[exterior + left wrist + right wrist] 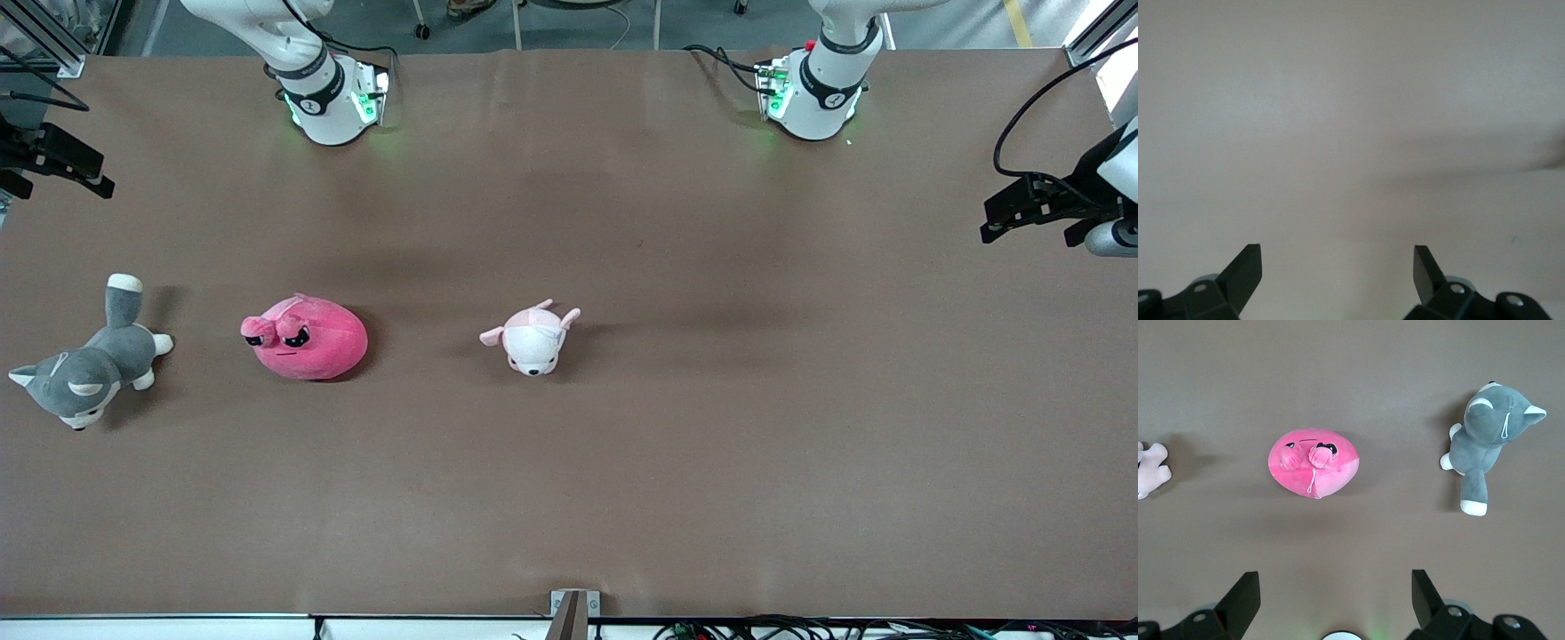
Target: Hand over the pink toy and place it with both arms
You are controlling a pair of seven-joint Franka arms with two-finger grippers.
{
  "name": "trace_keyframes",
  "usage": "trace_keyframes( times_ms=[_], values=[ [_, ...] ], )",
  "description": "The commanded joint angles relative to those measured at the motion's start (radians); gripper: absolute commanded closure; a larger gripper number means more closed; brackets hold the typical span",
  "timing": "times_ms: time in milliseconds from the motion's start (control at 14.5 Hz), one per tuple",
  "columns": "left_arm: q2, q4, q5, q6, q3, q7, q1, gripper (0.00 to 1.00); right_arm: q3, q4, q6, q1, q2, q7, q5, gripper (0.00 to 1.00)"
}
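Three plush toys: in a row on the brown table [622, 498].
Pink toy [305, 338]: between husky [84, 378] and puppy [533, 340], toward the right arm's end.
Right gripper [1335, 597]: jaws wide, empty, high over the pink toy.
Left gripper [1338, 273]: jaws wide, waiting over bare table.
Best approach: descend straight, straddle the toy's middle.

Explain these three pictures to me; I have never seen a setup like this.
Two white robot arms stand at a brown table. The wide picture looks down from across the table; the other two come from cameras on each arm's wrist. On the table lie three plush toys: a grey husky toward the right arm's end, the pink toy beside it, and a pale puppy near the middle. The right claw hangs open above the pink toy. The left claw is open over bare table. Neither holds anything.
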Motion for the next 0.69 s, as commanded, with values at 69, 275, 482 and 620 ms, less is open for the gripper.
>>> trace_keyframes(
  times_ms=[69,275,482,620],
  values=[
    [0.004,0.014,-0.003,0.003,0.062,0.000,-0.056,0.00,0.006,-0.033,0.002,0.001,-0.029,0.009,-0.021,0.00],
    [0.001,0.014,-0.003,0.002,0.059,0.001,-0.049,0.00,0.006,-0.032,-0.003,0.001,-0.036,0.009,-0.021,0.00],
    [-0.007,0.016,-0.014,0.002,0.059,0.003,-0.047,0.00,0.003,-0.017,-0.025,0.000,-0.040,0.009,-0.009,0.00],
    [-0.010,0.015,-0.016,0.002,0.062,0.012,-0.042,0.00,0.005,0.000,-0.029,0.000,-0.043,0.009,-0.007,0.00]
  ],
)
